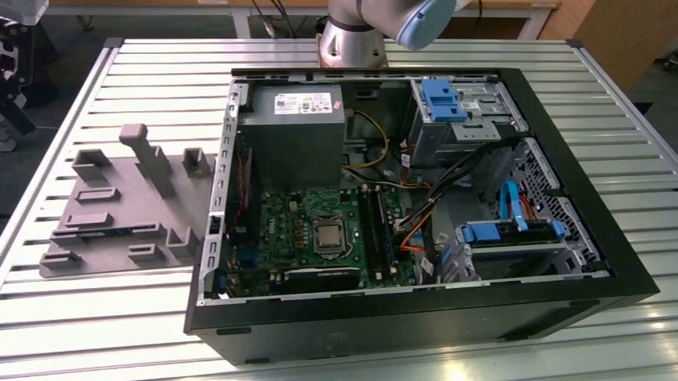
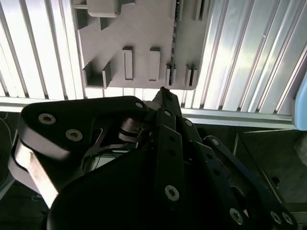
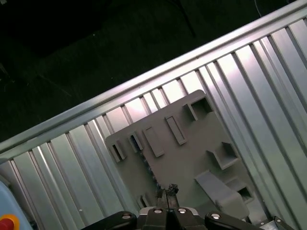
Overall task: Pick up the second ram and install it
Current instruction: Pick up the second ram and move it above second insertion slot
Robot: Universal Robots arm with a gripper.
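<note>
Currently, on the exterior view's left, a grey fixture (image 1: 127,210) is seen lying on the slatted table (image 1: 159,71). The second ram (image 1: 106,232) is judged to be the thin blue-green strip that is set on its edge in a slot along the near side of this fixture. It is not yet picked up.

In the first wrist view the gripper (image 3: 166,189) is seen above the same fixture. Its two fingertips are pressed together and nothing is held between them. The ram is seen there as a narrow line with blue spots just beside the tips, although its outline is not clearly told.

Further to the right in the exterior view, the open computer case (image 1: 424,317) is found. The green motherboard (image 1: 286,222) lies on its floor, and the long black memory slots (image 1: 371,218) are set beside the processor socket. Whether a stick is already seated there cannot be told. Orange cables (image 1: 418,230) are hanging just beside the slots, on their right.

Some risks are judged from this. If the closed tips are lowered, the upper edge of the stick is struck instead of being enclosed, and it may be bent or pushed out of its slot. Because the stick is so thin, it may tilt if it is grasped away from its middle. The cables may be caught near the slots, and the board may be damaged if the stick is pressed while misaligned.
</note>
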